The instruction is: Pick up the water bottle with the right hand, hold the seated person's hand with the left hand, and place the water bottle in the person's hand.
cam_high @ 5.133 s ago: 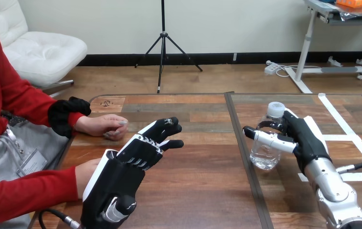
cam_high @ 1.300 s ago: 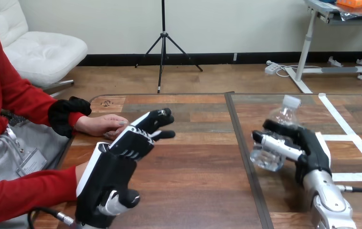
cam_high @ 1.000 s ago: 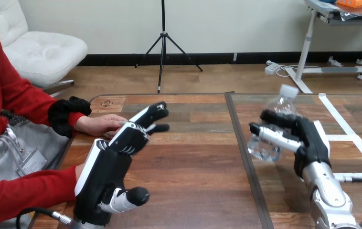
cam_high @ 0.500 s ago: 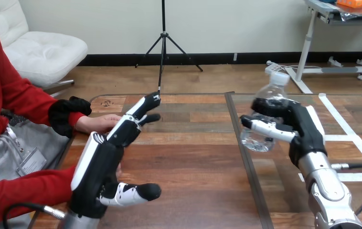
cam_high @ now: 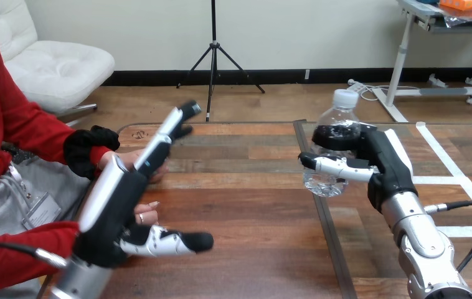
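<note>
Above table [cam_high: 252, 187], right hand [cam_high: 386, 167] raised water bottle [cam_high: 332, 149] higher.

Bench [cam_high: 252, 205] bare between left hand [cam_high: 112, 205] and water bottle [cam_high: 328, 184] in right hand's [cam_high: 383, 162] curled fingers. Left hand, fingers straight, partly screens the person's hands [cam_high: 144, 213].
</note>
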Robot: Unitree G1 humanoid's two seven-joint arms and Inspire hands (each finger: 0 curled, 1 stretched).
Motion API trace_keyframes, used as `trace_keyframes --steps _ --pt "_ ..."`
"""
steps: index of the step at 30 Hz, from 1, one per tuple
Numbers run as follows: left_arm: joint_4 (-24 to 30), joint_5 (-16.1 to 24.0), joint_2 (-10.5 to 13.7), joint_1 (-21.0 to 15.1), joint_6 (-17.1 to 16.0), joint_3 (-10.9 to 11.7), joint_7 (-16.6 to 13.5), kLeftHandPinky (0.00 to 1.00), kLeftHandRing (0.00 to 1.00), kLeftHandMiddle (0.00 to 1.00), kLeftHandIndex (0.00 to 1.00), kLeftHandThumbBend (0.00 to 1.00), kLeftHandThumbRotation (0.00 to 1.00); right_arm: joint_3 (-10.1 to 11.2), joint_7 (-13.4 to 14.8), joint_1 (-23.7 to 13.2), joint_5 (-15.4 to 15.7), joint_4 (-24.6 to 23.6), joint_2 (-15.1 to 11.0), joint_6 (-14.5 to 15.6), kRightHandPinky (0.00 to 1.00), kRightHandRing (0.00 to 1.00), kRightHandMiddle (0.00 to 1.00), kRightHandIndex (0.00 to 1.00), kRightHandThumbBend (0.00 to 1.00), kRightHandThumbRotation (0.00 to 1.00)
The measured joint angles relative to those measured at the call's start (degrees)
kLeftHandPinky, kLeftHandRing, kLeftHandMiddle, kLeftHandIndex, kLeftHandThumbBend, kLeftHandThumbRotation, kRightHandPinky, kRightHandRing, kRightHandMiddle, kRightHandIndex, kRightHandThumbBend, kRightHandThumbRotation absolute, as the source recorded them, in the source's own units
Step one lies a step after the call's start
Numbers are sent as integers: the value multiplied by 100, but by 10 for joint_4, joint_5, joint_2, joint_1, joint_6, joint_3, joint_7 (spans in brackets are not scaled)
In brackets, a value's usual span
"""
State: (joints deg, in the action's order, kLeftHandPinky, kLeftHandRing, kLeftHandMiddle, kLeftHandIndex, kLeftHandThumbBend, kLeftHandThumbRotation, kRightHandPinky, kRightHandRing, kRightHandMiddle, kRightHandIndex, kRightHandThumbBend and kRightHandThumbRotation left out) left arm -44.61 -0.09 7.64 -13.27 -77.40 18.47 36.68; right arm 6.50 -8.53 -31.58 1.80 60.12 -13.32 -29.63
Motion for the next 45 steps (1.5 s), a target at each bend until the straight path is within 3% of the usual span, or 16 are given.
trace_keyframes --steps 13,20,28,36,45 --pt "67 108 86 1 47 8 -102 86 98 100 100 100 58 -12 -2 0 7 -14 -2 0 29 35 45 46 87 0" --pt "76 199 142 1 70 20 -175 81 96 100 100 100 59 -14 -2 0 12 -14 -5 0 29 36 45 46 88 0" --pt "80 302 208 0 125 20 -264 78 93 96 98 100 55 -14 0 0 13 -16 -6 0 29 36 45 46 88 0" --pt "62 364 275 -9 167 -9 -331 77 90 91 95 100 49 -14 1 4 14 -34 -7 0 30 37 46 46 86 0" --pt "31 445 344 -36 220 -74 -400 77 87 89 94 100 48 -14 -2 9 8 -71 -7 7 30 37 46 46 84 0"
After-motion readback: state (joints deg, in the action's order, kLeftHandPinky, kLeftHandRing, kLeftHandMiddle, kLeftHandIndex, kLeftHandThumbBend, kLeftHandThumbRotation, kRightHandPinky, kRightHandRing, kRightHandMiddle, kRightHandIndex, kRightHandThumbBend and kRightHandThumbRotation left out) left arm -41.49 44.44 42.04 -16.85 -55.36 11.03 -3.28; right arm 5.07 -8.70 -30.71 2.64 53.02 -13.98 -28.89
